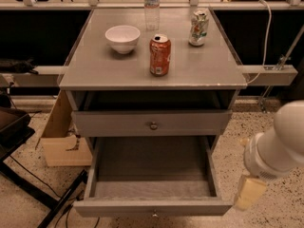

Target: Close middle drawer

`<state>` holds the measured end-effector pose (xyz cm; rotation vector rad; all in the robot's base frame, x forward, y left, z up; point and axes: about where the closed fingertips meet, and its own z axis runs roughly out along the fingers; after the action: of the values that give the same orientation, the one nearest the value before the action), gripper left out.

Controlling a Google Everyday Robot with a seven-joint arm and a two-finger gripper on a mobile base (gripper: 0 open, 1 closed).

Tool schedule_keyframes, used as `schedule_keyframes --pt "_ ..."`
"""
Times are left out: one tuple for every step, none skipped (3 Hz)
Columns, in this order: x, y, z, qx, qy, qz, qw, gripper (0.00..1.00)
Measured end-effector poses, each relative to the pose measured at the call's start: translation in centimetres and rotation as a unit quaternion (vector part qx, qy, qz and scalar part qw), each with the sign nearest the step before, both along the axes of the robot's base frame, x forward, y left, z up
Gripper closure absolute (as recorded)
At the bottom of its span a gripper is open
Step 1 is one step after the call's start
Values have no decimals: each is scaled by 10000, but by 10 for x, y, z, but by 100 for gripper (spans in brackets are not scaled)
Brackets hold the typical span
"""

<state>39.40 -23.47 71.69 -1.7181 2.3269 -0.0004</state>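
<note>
The grey cabinet [152,75] has a drawer with a round knob [153,125] under its top, showing a dark gap above its front. Below it the middle drawer [152,177] is pulled far out; its deep grey box is empty and its front [152,207] is near the bottom edge of the view, with a small knob at its centre. Any lower drawer is hidden beneath it. My gripper [249,193], pale yellow on a white arm [280,141], hangs to the right of the open drawer's front corner, apart from it.
On the cabinet top stand a white bowl [122,38], a red soda can [160,55], a green-white can [198,27] and a water bottle [151,6]. A cardboard box [61,137] sits left of the cabinet. Dark chair legs and cables [42,194] lie on the floor at left.
</note>
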Motion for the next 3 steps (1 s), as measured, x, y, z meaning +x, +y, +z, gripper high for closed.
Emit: schedule_keyframes --pt "-17 -1 -104 73 413 13 9991 19" --pt "-38 7 -183 331 729 -110 9967 42" --pt "-41 11 -204 439 796 -135 9958 65"
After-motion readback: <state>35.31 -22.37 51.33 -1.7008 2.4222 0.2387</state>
